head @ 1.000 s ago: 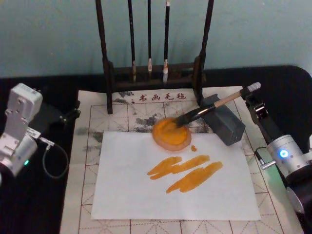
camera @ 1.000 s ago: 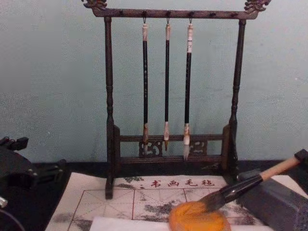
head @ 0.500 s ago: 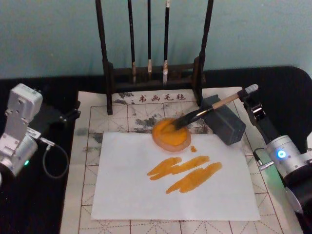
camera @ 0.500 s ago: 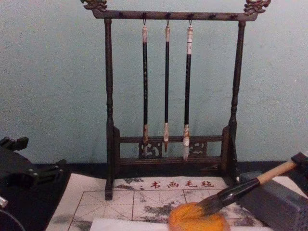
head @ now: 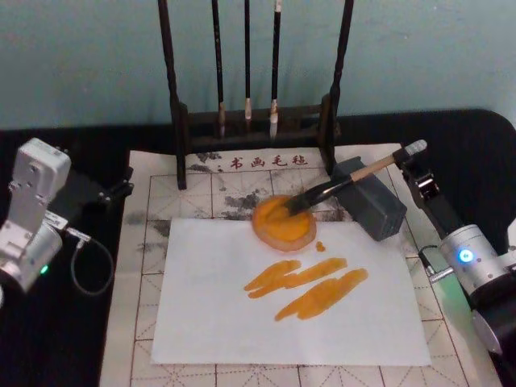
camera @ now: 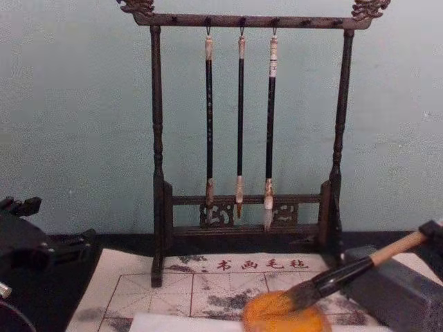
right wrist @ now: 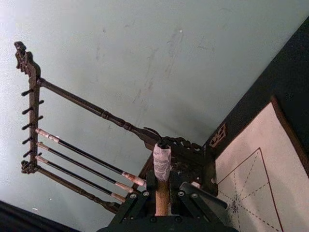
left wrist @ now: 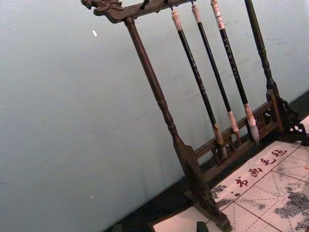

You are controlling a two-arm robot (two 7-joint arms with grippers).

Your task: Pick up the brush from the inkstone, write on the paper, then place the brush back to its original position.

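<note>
The brush [head: 343, 182] lies slanted across the grey inkstone block [head: 379, 211], its dark bristles resting in a round orange paint dish [head: 282, 224]. My right gripper [head: 409, 159] is shut on the taped end of the pale handle, which the right wrist view shows between its fingers [right wrist: 162, 195]. In the chest view the brush [camera: 339, 274] slopes down from the right gripper [camera: 434, 232] into the dish [camera: 284, 318]. The white paper [head: 226, 322] carries orange strokes [head: 310, 286]. My left gripper [head: 101, 192] is parked far left, off the mat.
A dark wooden rack [head: 254, 121] with three thin hanging brushes [camera: 240, 117] stands behind the dish. The cream grid-lined felt mat [head: 145, 242] lies under the paper. Black tabletop surrounds it, with a cable [head: 89, 266] beside the left arm.
The right gripper has sunk slightly, bringing the handle end lower and settling the bristles deeper into the orange dish. The left arm has not moved.
</note>
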